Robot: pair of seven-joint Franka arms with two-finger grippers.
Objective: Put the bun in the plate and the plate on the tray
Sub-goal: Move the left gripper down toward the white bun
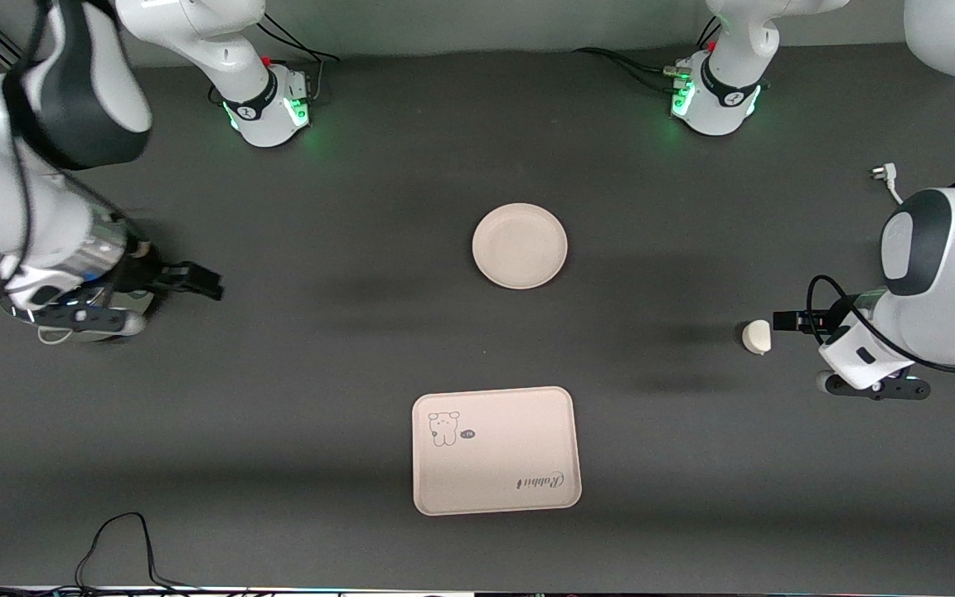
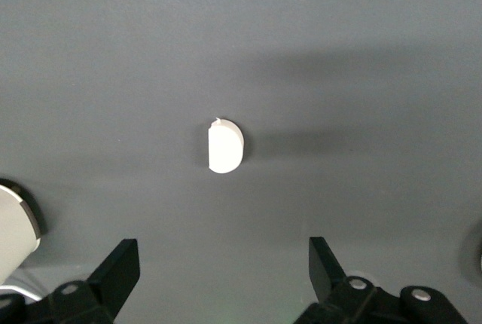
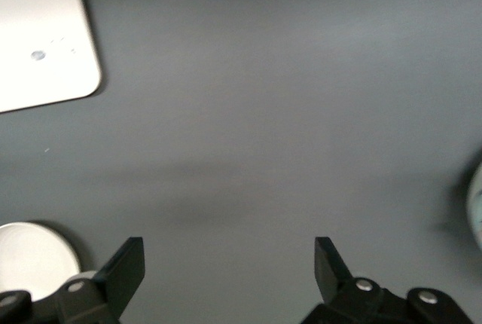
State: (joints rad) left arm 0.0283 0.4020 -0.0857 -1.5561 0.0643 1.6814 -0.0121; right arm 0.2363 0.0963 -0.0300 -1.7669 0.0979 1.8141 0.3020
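The bun, a small off-white half-round lump, lies on the dark table toward the left arm's end. My left gripper is open high above the table, fingers pointing at it without touching. In the left wrist view the bun lies ahead of the open gripper, with nothing between the fingers. The round cream plate sits mid-table with nothing on it. The printed rectangular tray lies nearer the front camera than the plate. My right gripper moves, open, at the right arm's end, seeing a tray corner.
A white plug with its cable lies by the left arm's end. A black cable loops at the table edge nearest the camera. The arm bases stand along the farthest edge. The plate's rim shows in the right wrist view.
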